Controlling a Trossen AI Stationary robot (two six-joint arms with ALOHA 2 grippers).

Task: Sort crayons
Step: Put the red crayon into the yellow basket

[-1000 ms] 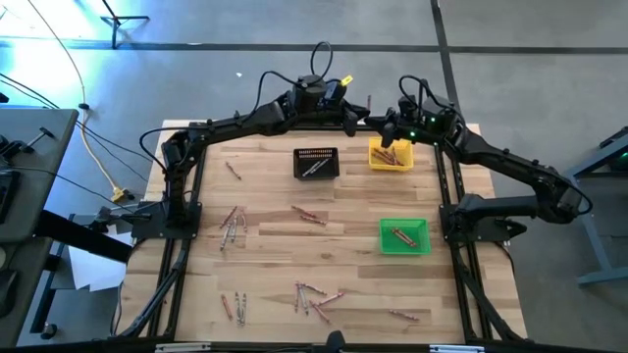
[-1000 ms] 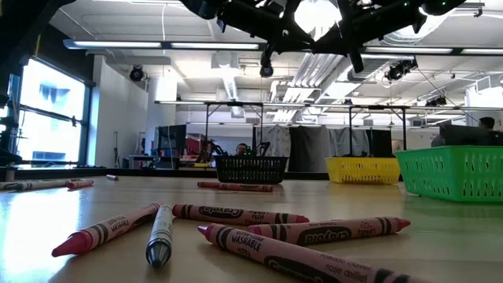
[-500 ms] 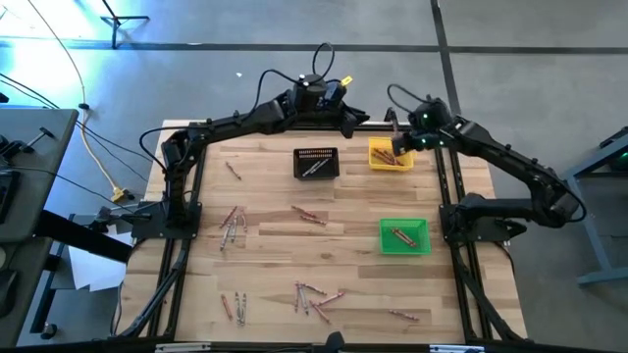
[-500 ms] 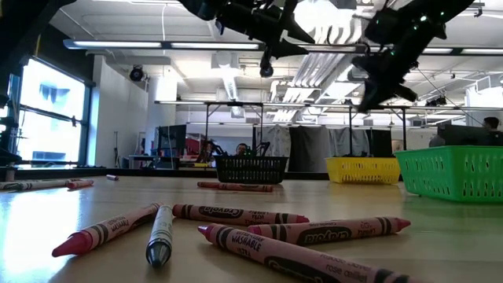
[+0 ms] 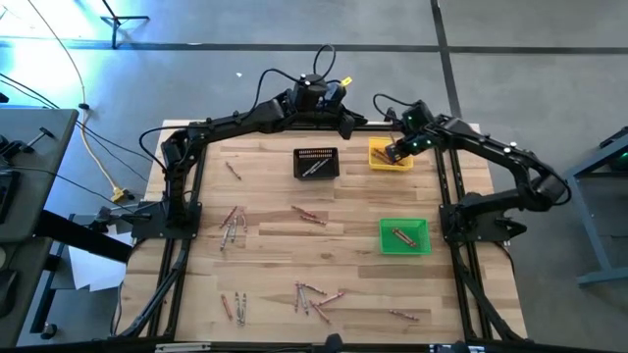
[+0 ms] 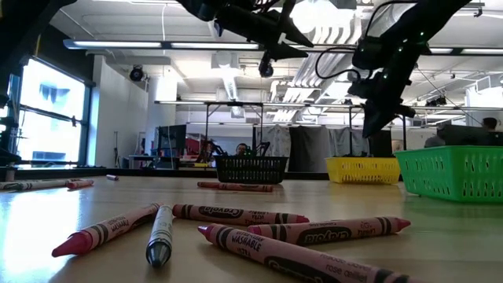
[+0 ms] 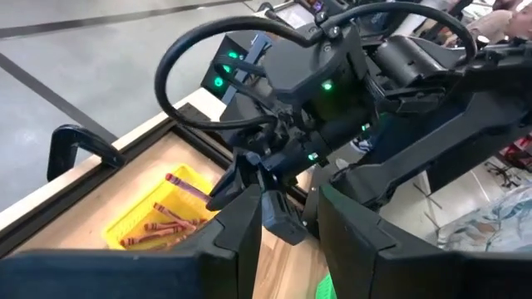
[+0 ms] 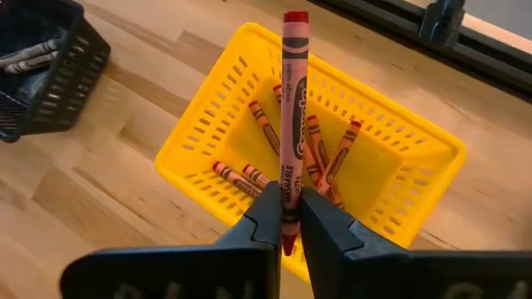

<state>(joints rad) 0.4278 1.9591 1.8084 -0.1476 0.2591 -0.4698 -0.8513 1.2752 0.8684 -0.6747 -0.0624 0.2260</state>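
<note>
My right gripper point(image 5: 394, 154) hangs over the yellow bin point(image 5: 376, 163) at the table's far right, shut on a reddish crayon point(image 8: 291, 100). The crayon sticks out past the fingers over the bin point(image 8: 191, 158), where several orange-brown crayons point(image 8: 320, 158) lie. My left gripper point(image 5: 351, 126) hovers open and empty by the far edge, just left of the right one. Loose crayons point(image 5: 233, 224) lie scattered on the wood, some near the front point(image 6: 236, 214). My right gripper pinches the reddish crayon near its pointed end point(image 8: 288, 218) between its two fingers. The fingers slant steeply down from above, and the crayon lies crosswise to them. Its flat end point(image 8: 295, 18) points out over the yellow bin. The crayon is clear of the bin and the table.
A black bin point(image 5: 316, 163) with grey crayons stands left of the yellow one. A green bin point(image 5: 404, 236) with a few crayons sits nearer on the right. Crayon clusters lie at the left point(image 5: 233, 224), middle point(image 5: 307, 215) and front point(image 5: 312, 294) of the table.
My right gripper has drawn away from my left gripper at the far edge, gone down toward the yellow bin and tipped steeply downward with the crayon. My left arm has stayed where it was.
</note>
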